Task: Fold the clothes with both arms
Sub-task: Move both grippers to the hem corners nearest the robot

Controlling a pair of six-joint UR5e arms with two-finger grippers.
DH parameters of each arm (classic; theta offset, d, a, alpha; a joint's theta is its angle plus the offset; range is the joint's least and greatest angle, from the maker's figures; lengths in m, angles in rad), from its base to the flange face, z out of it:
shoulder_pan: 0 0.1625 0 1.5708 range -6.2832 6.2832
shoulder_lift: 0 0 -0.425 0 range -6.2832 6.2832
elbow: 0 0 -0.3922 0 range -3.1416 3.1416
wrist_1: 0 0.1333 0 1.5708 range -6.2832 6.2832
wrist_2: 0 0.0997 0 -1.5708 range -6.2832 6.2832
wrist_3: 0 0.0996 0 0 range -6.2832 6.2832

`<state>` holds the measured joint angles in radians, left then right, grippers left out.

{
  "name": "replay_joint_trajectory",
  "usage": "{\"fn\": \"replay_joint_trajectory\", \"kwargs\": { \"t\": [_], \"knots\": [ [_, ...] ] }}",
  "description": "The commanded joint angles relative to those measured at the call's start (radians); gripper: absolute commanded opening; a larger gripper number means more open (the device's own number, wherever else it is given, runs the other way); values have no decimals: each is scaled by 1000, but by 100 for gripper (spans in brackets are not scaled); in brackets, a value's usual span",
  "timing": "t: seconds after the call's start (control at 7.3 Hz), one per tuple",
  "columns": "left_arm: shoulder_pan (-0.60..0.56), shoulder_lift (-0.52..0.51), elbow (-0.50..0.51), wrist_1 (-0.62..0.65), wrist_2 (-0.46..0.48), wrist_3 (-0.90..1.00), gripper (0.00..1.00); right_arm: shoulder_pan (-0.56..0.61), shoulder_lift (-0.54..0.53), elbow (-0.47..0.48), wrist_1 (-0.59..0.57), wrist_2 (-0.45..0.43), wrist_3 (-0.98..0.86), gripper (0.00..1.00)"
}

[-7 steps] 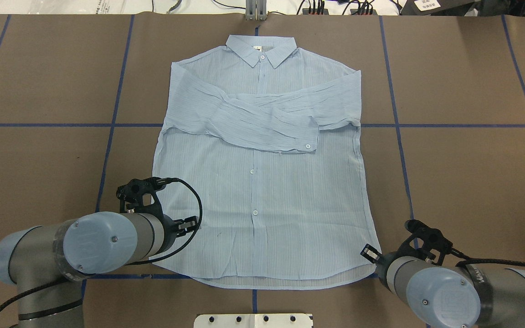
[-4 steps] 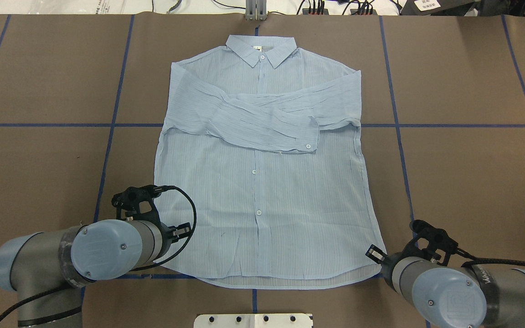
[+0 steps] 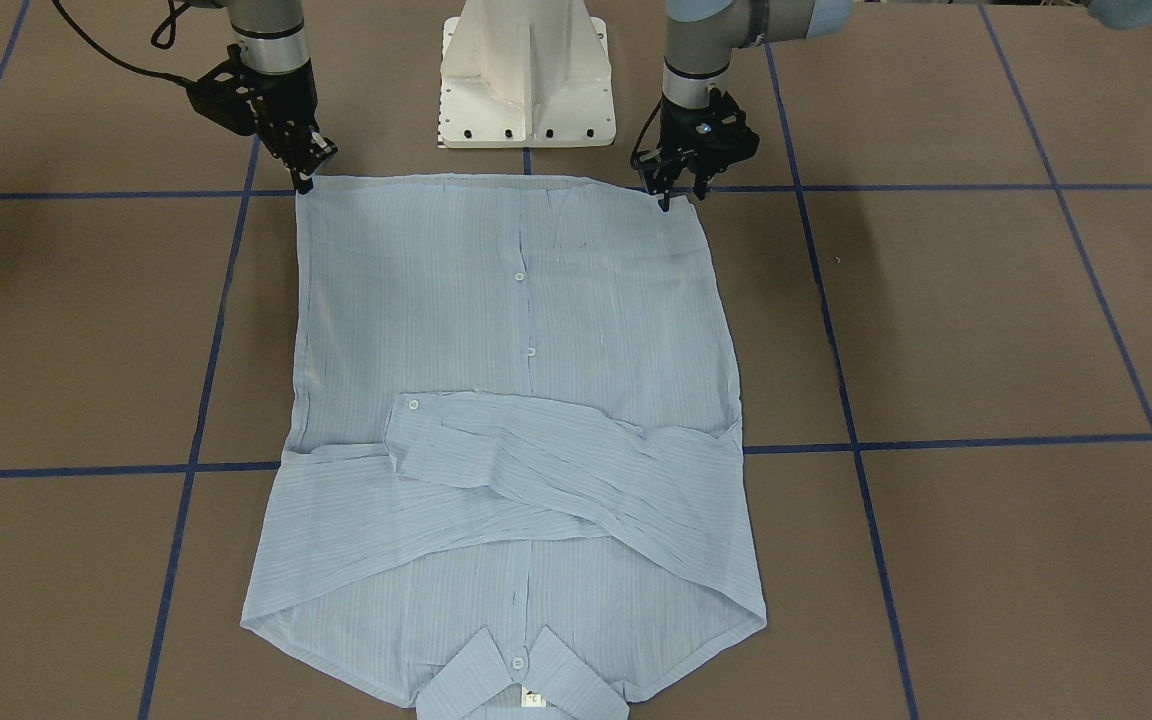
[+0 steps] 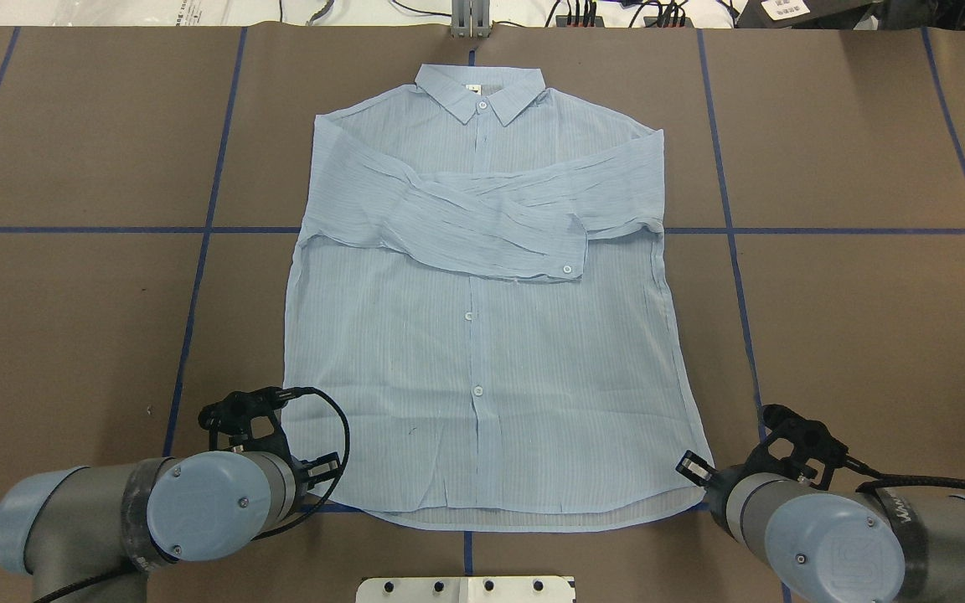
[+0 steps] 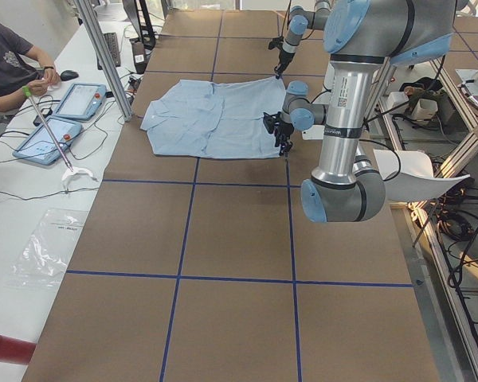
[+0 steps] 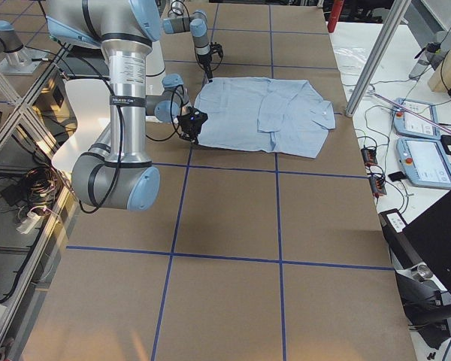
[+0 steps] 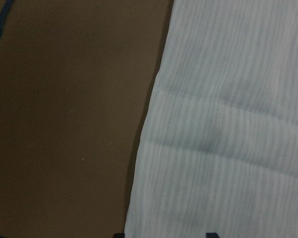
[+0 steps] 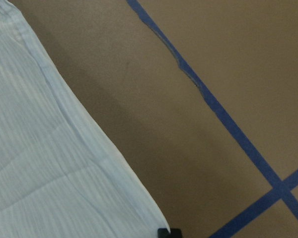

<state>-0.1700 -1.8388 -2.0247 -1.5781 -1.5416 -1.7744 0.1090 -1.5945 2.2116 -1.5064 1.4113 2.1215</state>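
On the table (image 4: 72,293) | shirt (image 4: 482,352) flat, sleeves crossed over chest | left hand (image 3: 676,188) closing in on hem | right hand (image 3: 308,168): cannot tell

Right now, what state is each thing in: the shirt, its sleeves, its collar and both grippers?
shirt: spread flat, front up, buttoned.
sleeves: both folded across the chest, crossed.
collar: lying flat, closed at the top button.
left gripper: open, low over one hem corner.
right gripper: shut, seemingly pinching the other hem corner.
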Motion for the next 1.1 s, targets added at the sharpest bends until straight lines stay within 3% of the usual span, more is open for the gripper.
{"fn": "replay_joint_trajectory", "kwargs": {
  "t": [0.0, 0.27, 0.68, 0.96],
  "knots": [
    [9, 4, 9, 0, -2, -10, 48, 0, -1, 0, 0, 0, 0, 0],
    [12, 6, 12, 0, -2, -11, 4, 0, -1, 0, 0, 0, 0, 0],
    [9, 4, -20, 3, -6, -11, 0, 0, 1, 3, 2, 0, 0, 0],
    [10, 7, -115, 82, -61, -14, 0, -50, -28, 39, 2, -6, 0, 0]
  ]
}}
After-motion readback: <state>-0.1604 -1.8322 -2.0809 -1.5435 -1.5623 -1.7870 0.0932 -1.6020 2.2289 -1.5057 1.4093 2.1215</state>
